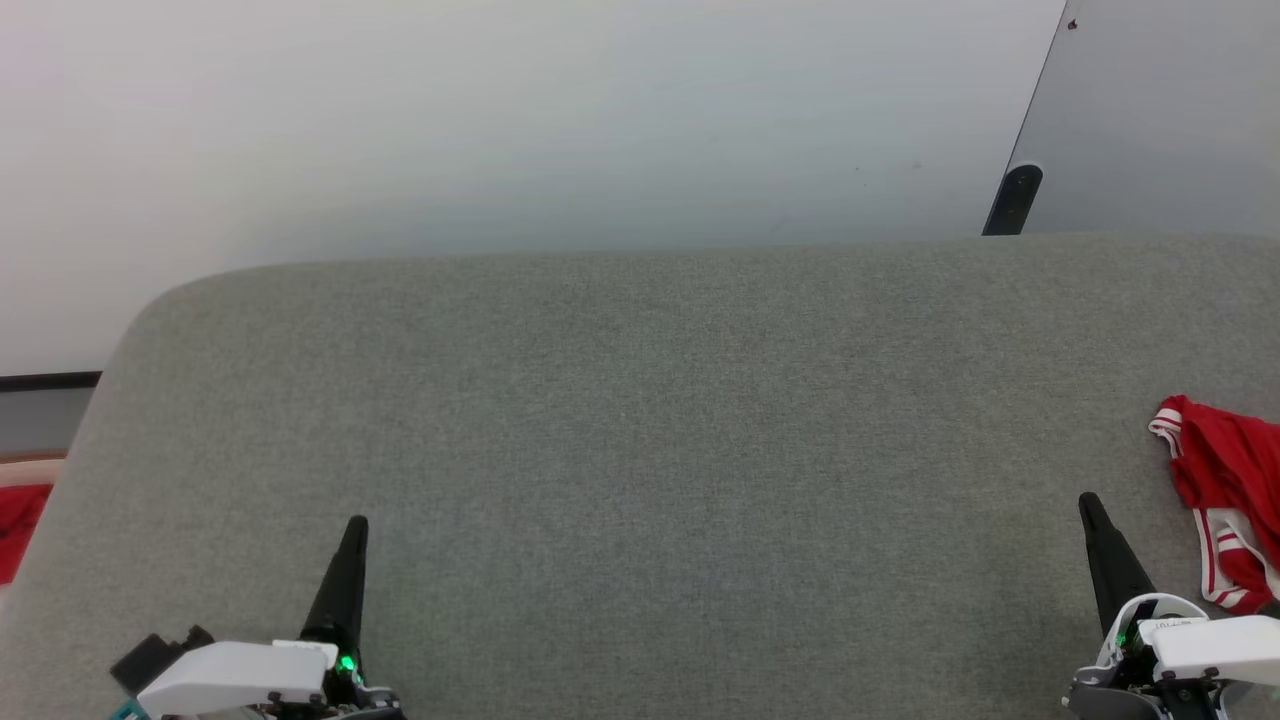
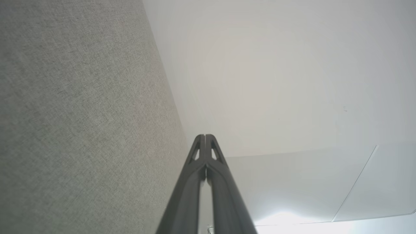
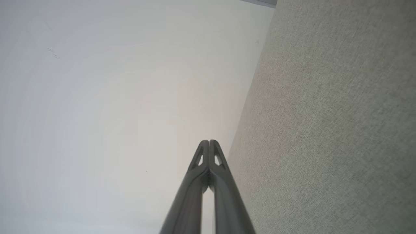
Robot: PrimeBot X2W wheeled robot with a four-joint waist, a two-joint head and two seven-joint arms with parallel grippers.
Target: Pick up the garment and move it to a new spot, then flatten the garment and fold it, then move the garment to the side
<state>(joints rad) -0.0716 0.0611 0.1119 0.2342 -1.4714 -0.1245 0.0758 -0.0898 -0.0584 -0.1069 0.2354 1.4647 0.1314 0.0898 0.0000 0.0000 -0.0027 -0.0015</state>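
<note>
Holds left gripper (image 1: 356,524) and right gripper (image 1: 1088,501) low, both pressed together, empty, likely to leave grey pad (image 1: 640,430) free. Sees garment (image 1: 1228,480) bunched on pad's right side, just beside right gripper.

Head looks down on grey cloth top (image 1: 640,400) — wrists skim it closely.

No legible text, labels, brands, numbers or signs.

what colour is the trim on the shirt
White with red stripes, on the red shirt; clearest in the head view.
</note>
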